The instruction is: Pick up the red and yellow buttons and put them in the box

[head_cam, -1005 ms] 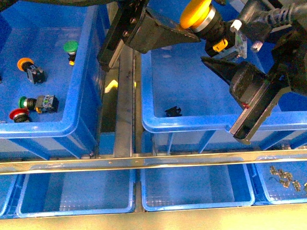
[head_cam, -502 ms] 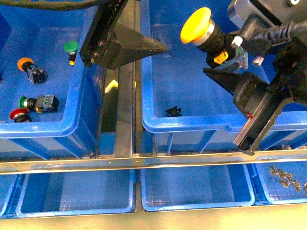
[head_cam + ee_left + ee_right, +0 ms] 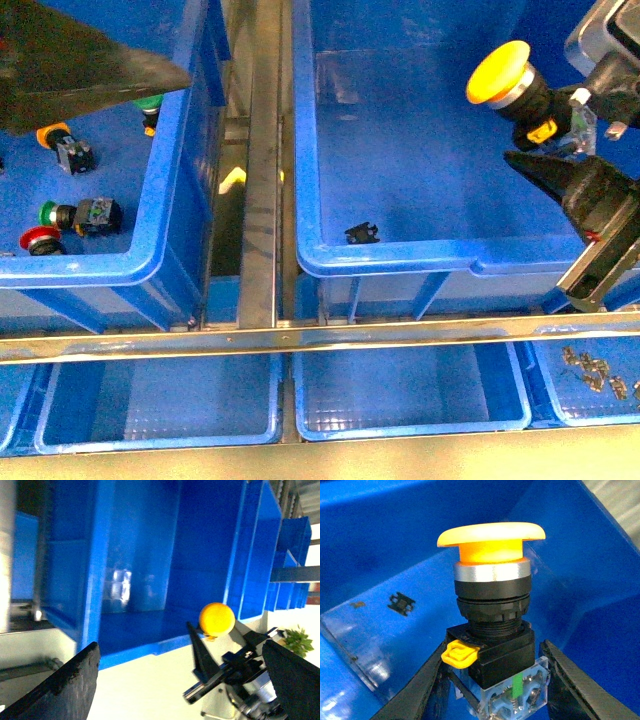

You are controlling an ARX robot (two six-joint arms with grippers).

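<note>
Yellow button (image 3: 500, 72): clamped by its black body between the right gripper (image 3: 495, 690) fingers, held above the box (image 3: 400, 262), toward its right wall. Left gripper (image 3: 180, 647): fingers spread wide, empty. Red button (image 3: 40, 240): lying in the left crate (image 3: 100, 270)

Two green-capped buttons (image 3: 148, 98) (image 3: 48, 213) sit apart at the left, the nearer one lying on its side. A small black clip (image 3: 361, 233) lies alone further right. Below a metal rail (image 3: 300, 338) runs a row of shallow blue trays (image 3: 160, 400); the rightmost tray (image 3: 565, 405) holds small metal pieces (image 3: 595, 372).
</note>
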